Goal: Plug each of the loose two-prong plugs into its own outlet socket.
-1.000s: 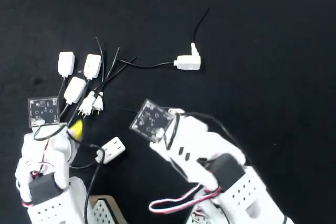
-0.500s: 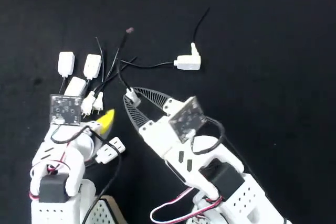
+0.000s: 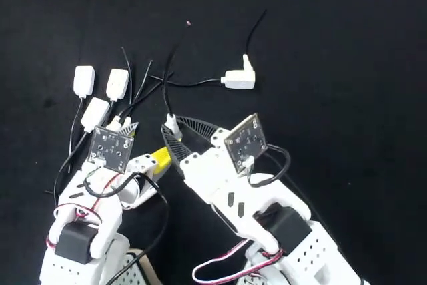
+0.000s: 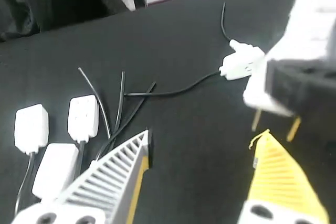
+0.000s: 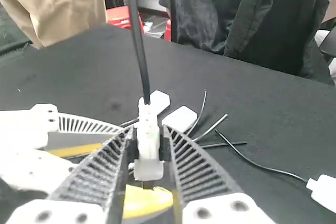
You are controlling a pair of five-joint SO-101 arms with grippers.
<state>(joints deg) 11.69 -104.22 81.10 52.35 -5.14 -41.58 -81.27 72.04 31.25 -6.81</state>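
Right claw (image 3: 171, 127): closed on a white two-prong plug (image 5: 147, 150), with one ribbed finger pressed against each side of its body.
Plug, place: held off the black counter (image 3: 333, 65) near its middle, just beside the left claw's yellow finger (image 3: 161, 158).
Plug, long axis: close to upright and crosswise to the right claw's fingers.
Plug, heading: the two prongs (image 4: 255, 121) point down toward the counter, and the cable end points up.
Cable (image 5: 136, 35): black and thin; it leaves the plug's upper end and runs away from the arms, toward the far side of the counter.
Left claw (image 4: 205, 135): open and holding nothing, with the white ribbed finger (image 4: 113, 171) and the yellow finger spread wide and dark counter between them.
Held plug seen from the left wrist: its prongs hang just above the tip of the yellow finger; I cannot tell whether they touch it.
Socket blocks (image 3: 117, 83): three white ones lie flat, close together, on the left arm's side of the counter, beyond the left claw.
White block with a plug (image 3: 239, 78): lies well apart, farther out on the counter, with a cable at each end.
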